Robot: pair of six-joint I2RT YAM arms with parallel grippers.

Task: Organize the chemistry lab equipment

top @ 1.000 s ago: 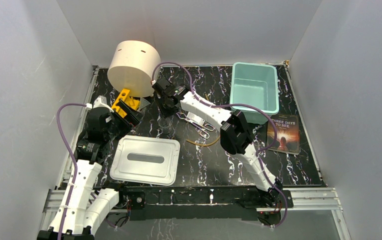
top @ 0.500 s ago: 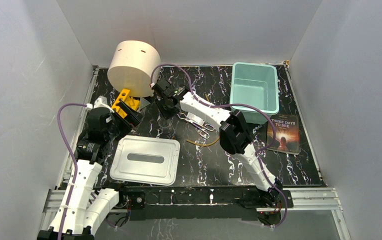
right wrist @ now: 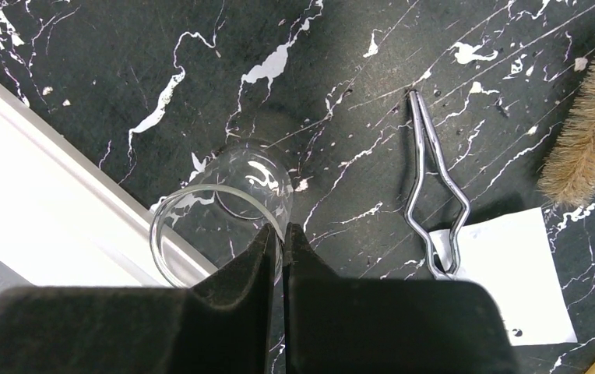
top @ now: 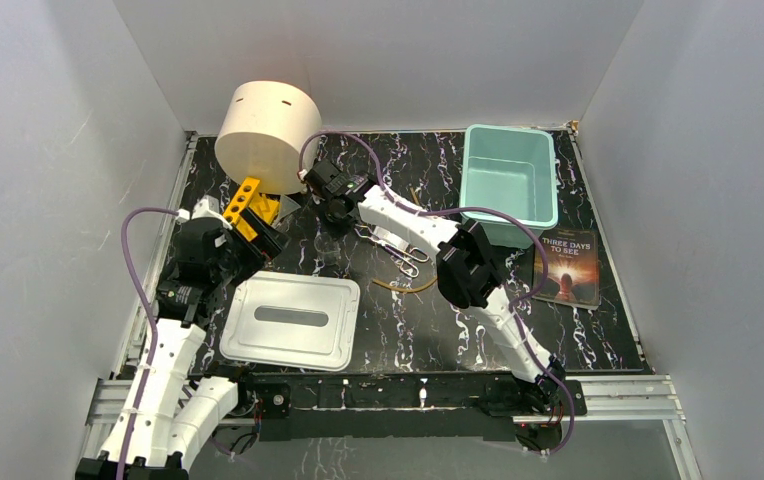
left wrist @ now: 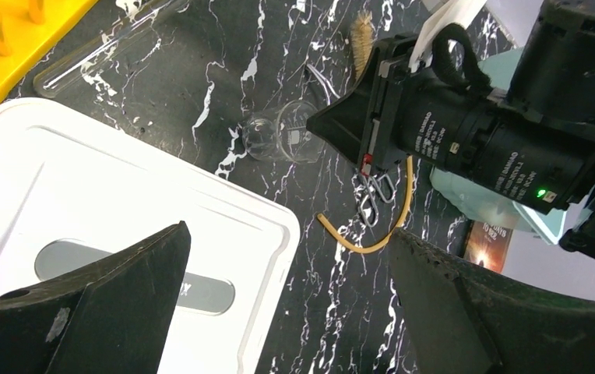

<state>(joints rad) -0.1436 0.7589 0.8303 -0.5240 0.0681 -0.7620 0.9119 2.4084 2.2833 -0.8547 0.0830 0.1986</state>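
Clear beaker (right wrist: pixel 224 210): your right gripper (right wrist: pixel 281 228) pinches its rim, nearly closed, arm (top: pixel 403 218) stretched toward the worktop's (top: pixel 428 330) far edge

Clear beaker (right wrist: pixel 216 204) near metal tongs (right wrist: pixel 421 148) lying across white packet (right wrist: pixel 512 280); brush (right wrist: pixel 590 132) beside.

The counter (right wrist: pixel 123 62) is a glossy black marble-look surface with white veins. The clear beaker (right wrist: pixel 224 210) is smooth glass and catches bright highlights. The metal tongs (right wrist: pixel 423 144) are shiny bare wire. The brush (right wrist: pixel 590 148) has coarse tan bristles. The white packet (right wrist: pixel 512 288) looks like matt paper. The tan rubber tube (left wrist: pixel 366 250) is smooth and dull. The yellow holed rack (left wrist: pixel 6 54), the white lid (left wrist: pixel 123 179) and the teal bin (top: pixel 511 129) are smooth plastic.
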